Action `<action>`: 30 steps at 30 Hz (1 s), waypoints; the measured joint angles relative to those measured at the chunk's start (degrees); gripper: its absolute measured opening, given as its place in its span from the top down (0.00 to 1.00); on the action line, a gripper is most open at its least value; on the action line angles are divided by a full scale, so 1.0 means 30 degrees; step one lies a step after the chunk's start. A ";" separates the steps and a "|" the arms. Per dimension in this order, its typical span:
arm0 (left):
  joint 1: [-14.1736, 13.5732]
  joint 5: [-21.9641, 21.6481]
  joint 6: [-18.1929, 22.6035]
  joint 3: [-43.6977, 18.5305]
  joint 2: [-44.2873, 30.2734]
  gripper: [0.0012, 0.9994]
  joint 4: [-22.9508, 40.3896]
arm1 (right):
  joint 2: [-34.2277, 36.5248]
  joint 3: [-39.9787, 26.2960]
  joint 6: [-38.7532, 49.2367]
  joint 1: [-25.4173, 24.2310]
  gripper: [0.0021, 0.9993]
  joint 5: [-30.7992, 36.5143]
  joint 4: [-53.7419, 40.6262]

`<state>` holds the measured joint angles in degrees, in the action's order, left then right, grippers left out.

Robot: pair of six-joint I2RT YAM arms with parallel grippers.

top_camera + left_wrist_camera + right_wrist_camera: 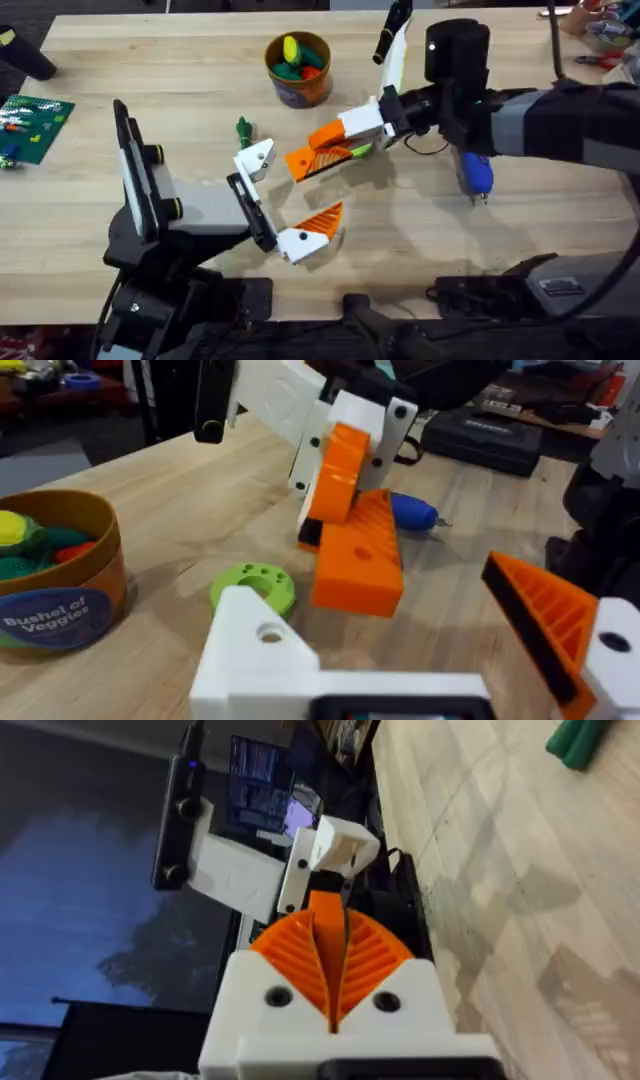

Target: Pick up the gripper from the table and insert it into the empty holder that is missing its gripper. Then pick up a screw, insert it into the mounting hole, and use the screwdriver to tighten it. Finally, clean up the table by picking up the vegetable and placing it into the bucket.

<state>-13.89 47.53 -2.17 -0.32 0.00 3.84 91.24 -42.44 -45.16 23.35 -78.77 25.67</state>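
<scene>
Grasping the orange ribbed wedge-shaped plastic gripper [318,157], the clenched right end effector [352,150] lay at two o'clock from the white angular holder [255,160]; the left end effector [285,205] stood released.

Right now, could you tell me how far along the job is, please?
Done: the pickup. The right gripper is shut on the gripper. In hand: bringing it to the left gripper's empty holder; it is not seated yet. Left: insertion, the screw, tightening with the screwdriver lying on the table, and moving the vegetable into the bucket.
</scene>
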 joint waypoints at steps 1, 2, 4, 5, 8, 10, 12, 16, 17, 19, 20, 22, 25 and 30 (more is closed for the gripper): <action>0.0000 0.0000 0.0000 0.0000 -0.0005 0.02 0.0002 | 0.0000 0.0000 -0.0154 0.0000 0.98 0.0092 0.0022; 0.0000 0.0000 0.0000 0.0000 -0.0003 0.02 0.0005 | 0.0002 0.0000 -0.0295 0.0002 0.98 0.0204 0.0037; 0.0000 0.0000 0.0000 0.0000 0.0002 0.02 0.0005 | 0.0002 0.0000 -0.0495 0.0031 0.98 0.0450 0.0037; 0.0000 0.0000 0.0000 0.0000 0.0002 0.02 0.0000 | 0.0005 0.0000 -0.0568 0.0062 0.98 0.0545 0.0037; 0.0000 0.0000 0.0000 0.0000 0.0002 0.02 0.0005 | 0.0000 0.0000 -0.0757 0.0167 0.98 0.0851 0.0037; 0.0000 0.0000 0.0000 0.0000 0.0001 0.02 0.0000 | 0.0002 0.0000 -0.0830 0.0206 0.98 0.0989 0.0037; 0.0000 0.0000 0.0000 0.0000 0.0000 0.02 0.0005 | 0.0000 0.0000 -0.0879 0.0211 0.98 0.1086 0.0037; 0.0000 0.0000 0.0000 0.0000 0.0002 0.02 0.0000 | 0.0002 -0.0072 -0.0950 0.0211 0.98 0.1298 0.0032; 0.0000 0.0000 0.0000 0.0000 0.0000 0.02 0.0000 | 0.0005 -0.0128 -0.0950 0.0213 0.98 0.1341 0.0037; 0.0000 0.0000 0.0000 0.0000 0.0002 0.02 0.0000 | 0.0005 -0.0277 -0.0950 0.0243 0.98 0.1456 0.0037; 0.0000 0.0000 0.0000 0.0000 0.0002 0.02 0.0000 | 0.0002 -0.0353 -0.0952 0.0286 0.98 0.1532 0.0037; 0.0000 0.0000 0.0000 0.0000 0.0002 0.02 0.0000 | 0.0002 -0.0469 -0.0957 0.0421 0.98 0.1647 0.0039; 0.0000 0.0000 0.0000 0.0000 0.0002 0.02 0.0007 | 0.0133 -0.0549 -0.0996 0.0638 0.98 0.1718 0.0094; 0.0012 -0.0152 0.0000 0.0000 0.0001 0.02 0.0000 | 0.1732 -0.0612 -0.1985 0.1027 0.98 0.1811 0.2035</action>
<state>-13.85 47.07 -2.17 -0.32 0.01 3.84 96.44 -44.27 -51.11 26.44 -73.34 31.77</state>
